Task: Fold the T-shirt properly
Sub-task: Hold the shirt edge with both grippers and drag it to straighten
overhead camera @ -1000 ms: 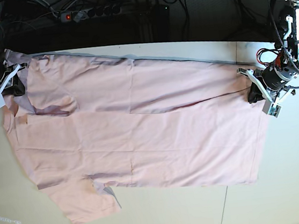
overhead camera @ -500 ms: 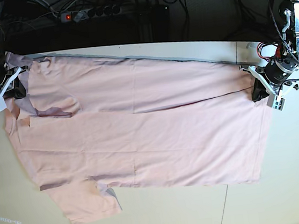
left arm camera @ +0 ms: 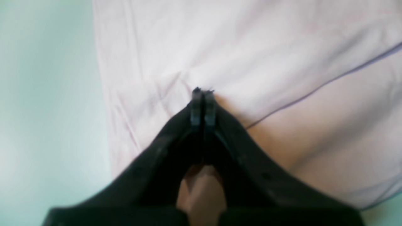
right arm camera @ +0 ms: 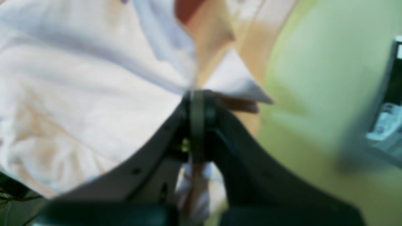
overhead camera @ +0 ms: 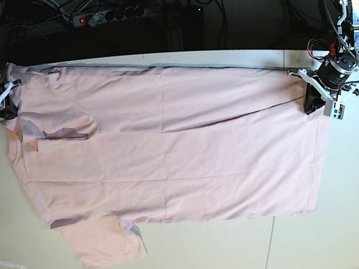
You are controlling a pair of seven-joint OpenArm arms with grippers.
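I see the large pale pink cotton T-shirt (overhead camera: 169, 155) spread across the cream table (overhead camera: 356, 205), plain side up, no lettering readable. My left gripper (overhead camera: 310, 102) pinches its right edge; my right gripper (overhead camera: 5, 110) pinches fabric upper left, partly cut off.

Base bright, edges warped; wrist views blurred, perhaps motion.

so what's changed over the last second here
Both grippers, shut on the T-shirt, pulled apart: the left gripper toward the base view's right, the right gripper toward its left, stretching the far edge flatter. The near sleeve barely moved; the near hem slid right.
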